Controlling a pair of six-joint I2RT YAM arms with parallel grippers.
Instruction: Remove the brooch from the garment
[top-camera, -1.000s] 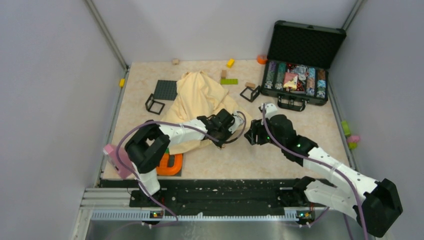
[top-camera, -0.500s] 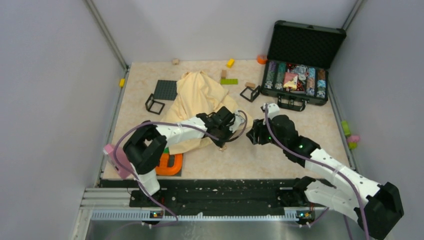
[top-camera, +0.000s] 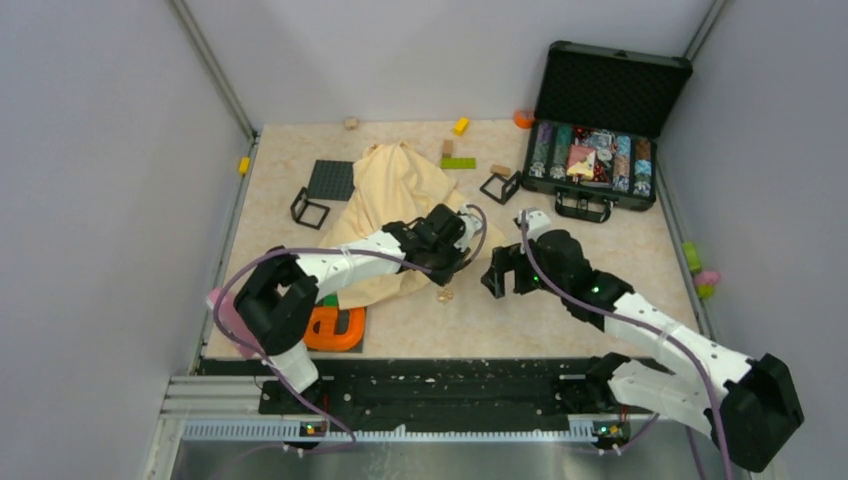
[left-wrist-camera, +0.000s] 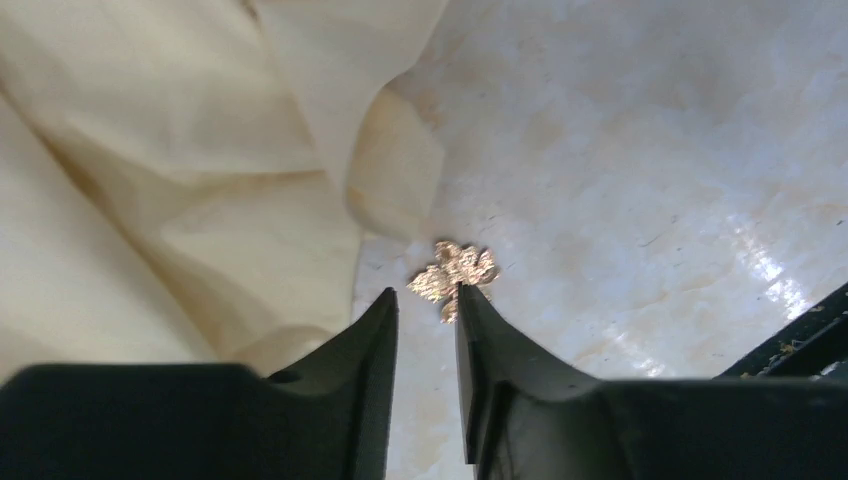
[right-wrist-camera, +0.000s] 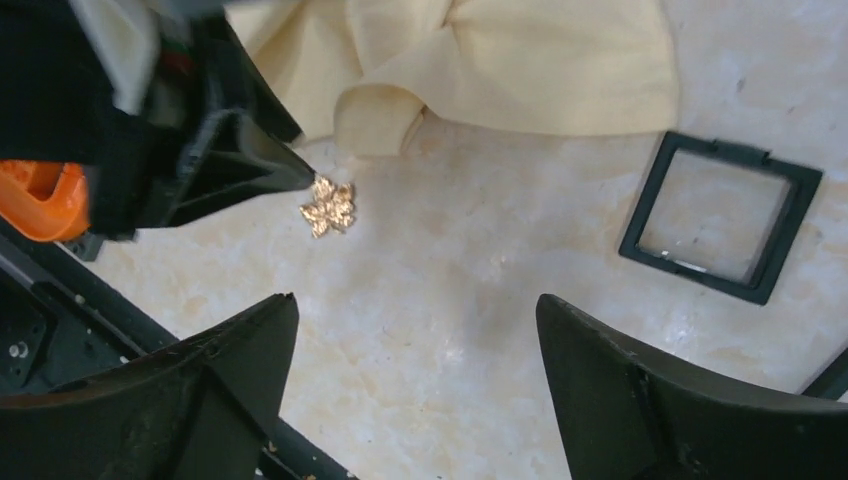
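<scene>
The brooch (top-camera: 444, 295), a tiny tan-gold star-like piece, lies free on the marbled table just off the edge of the cream-yellow garment (top-camera: 395, 195). My left gripper (top-camera: 449, 264) hovers over it with its jaws a narrow gap apart and empty. In the left wrist view the brooch (left-wrist-camera: 455, 275) lies on the table just beyond that gripper (left-wrist-camera: 425, 293), beside the garment (left-wrist-camera: 150, 150). My right gripper (top-camera: 493, 281) is wide open and empty, to the right of the brooch. Its wrist view shows the brooch (right-wrist-camera: 329, 207), the garment (right-wrist-camera: 520, 60) and its own jaws (right-wrist-camera: 415, 305) spread.
Small black square frames (top-camera: 309, 208) (top-camera: 499, 186) stand by the garment; one shows in the right wrist view (right-wrist-camera: 720, 215). A dark baseplate (top-camera: 331, 180) lies at the back left. An open black case (top-camera: 600, 130) stands at the back right. An orange piece (top-camera: 335, 328) lies at the near left.
My left gripper has drawn back up and away from the table's near side, and the brooch now lies free on the table below it. My right gripper has shifted slightly left.
</scene>
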